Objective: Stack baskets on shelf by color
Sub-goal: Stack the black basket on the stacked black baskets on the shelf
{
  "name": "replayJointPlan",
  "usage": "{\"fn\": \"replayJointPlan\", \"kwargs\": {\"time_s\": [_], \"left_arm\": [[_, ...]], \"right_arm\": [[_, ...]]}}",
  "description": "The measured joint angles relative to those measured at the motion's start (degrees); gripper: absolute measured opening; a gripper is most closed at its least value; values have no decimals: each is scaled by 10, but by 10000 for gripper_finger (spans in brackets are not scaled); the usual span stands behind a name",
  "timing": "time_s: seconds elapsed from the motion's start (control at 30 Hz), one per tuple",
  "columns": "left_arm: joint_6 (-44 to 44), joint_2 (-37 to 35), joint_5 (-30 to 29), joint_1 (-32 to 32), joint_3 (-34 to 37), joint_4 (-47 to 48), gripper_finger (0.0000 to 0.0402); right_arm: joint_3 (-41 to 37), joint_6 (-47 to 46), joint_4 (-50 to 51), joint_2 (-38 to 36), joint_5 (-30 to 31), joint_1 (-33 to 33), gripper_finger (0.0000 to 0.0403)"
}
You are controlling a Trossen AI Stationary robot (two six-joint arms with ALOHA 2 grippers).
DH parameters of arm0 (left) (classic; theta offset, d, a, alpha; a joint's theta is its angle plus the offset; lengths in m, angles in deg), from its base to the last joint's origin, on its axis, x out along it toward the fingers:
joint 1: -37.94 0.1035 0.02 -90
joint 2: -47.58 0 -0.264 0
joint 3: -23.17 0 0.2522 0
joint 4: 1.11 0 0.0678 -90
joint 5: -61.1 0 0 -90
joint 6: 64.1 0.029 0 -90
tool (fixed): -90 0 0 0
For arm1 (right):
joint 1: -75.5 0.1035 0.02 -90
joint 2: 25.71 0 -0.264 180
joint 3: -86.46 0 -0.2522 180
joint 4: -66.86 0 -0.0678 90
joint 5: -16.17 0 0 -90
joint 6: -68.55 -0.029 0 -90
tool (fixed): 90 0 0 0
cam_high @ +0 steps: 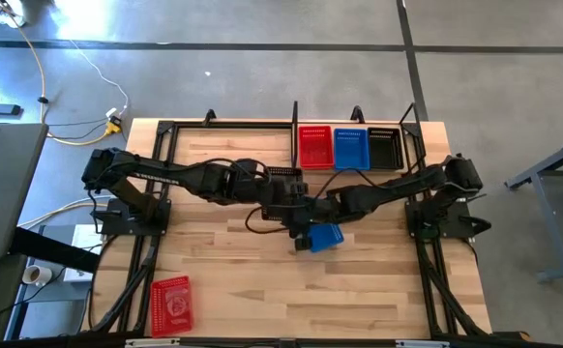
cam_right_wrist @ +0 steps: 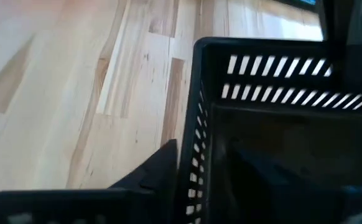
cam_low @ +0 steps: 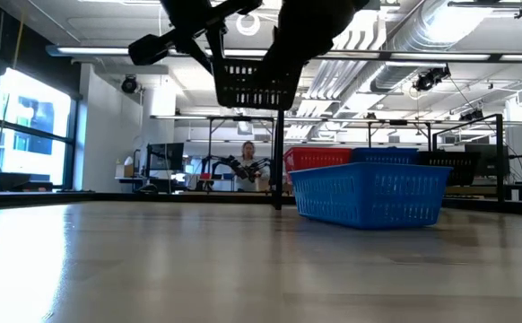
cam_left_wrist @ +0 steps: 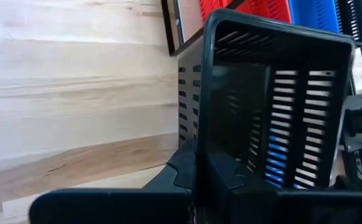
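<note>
Wooden table below, I hold the black basket [cam_low: 258, 82] aloft, left gripper [cam_left_wrist: 196, 163] clamped on its wall; right gripper [cam_right_wrist: 190, 165] straddles the rim, grip unclear (handover?) — release only once secure.

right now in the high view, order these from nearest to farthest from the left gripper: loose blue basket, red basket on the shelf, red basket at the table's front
1. The red basket on the shelf, at the table's back edge.
2. The loose blue basket, just beside the right gripper at mid-table.
3. The red basket at the front, far off by the front left corner.
</note>
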State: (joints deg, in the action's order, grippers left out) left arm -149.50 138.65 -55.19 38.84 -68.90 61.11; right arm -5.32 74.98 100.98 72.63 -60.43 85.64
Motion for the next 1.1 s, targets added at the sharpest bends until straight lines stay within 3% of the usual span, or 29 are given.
{"fn": "replayJointPlan", "kwargs": {"time_s": [0.2,0.6,0.83,1.1], "left_arm": [[7,0,1,5,0,-1,3],[55,0,5,11,0,-2,72],[80,0,60,27,0,-2,124],[146,-5,62,44,0,-3,136]], "right_arm": [[10,-13,30,0,-6,0,11],[52,-17,102,-1,1,-1,1],[64,-73,155,-1,1,-1,0],[65,-144,247,-1,1,0,0]]}}
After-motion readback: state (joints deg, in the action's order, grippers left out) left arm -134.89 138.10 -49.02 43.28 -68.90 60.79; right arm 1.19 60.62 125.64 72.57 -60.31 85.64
